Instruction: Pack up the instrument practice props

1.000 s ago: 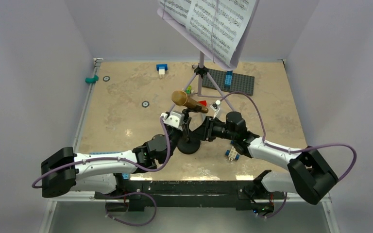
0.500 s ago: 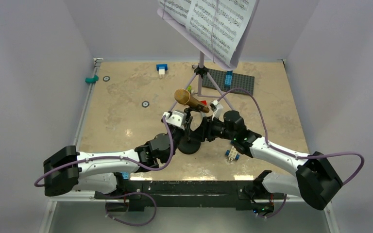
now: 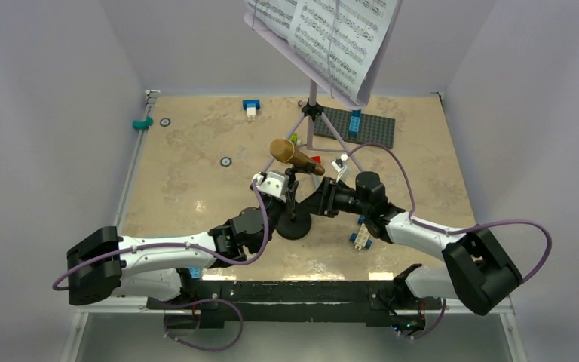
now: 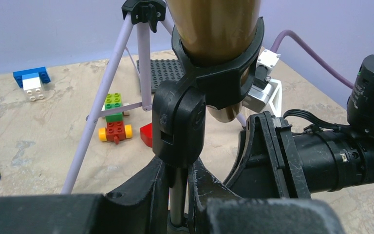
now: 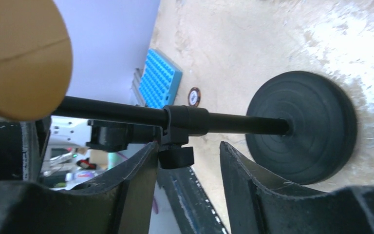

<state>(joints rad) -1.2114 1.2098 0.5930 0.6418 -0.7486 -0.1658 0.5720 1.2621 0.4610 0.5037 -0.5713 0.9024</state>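
Arms hem in the small black round-based mic stand: the left gripper clamps its pole, the right gripper is spread opposite. Behind, legs of the tall lavender tripod music stand and coloured toy bricks bar passage; the beige marbled tabletop lies open to the left

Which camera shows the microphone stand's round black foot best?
The right wrist view: the round base fills much of the picture, nearly whole, flat on the table. The top view shows it small and partly covered. The left wrist view shows only the stand's pole and clip, not the base.
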